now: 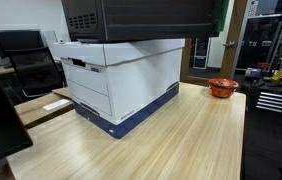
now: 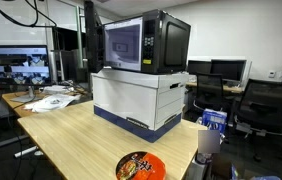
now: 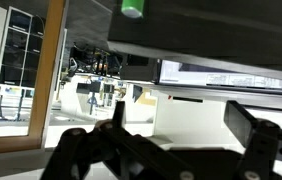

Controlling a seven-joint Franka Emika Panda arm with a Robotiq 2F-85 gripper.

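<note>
Item 1, microwave (image 2: 146, 42): upper centre of frame, standing on the white storage box (image 2: 131, 100). In an exterior view the frame's top edge cuts off the microwave (image 1: 141, 18).
Item 2, noodle bowl (image 2: 141, 167): clipped by the bottom edge.
Item 3, green blob (image 3: 131, 8): top centre of the wrist view, too cropped for me to identify.
Item 4, gripper (image 3: 176, 150): along the bottom edge, dark and partly cut off. Its fingers (image 3: 91, 150) are spread wide, with nothing held between them.

The table (image 2: 71, 135) is smooth pale wood grain, the box (image 2: 141, 100) matt white cardboard, the microwave (image 2: 131, 42) glossy black.
</note>
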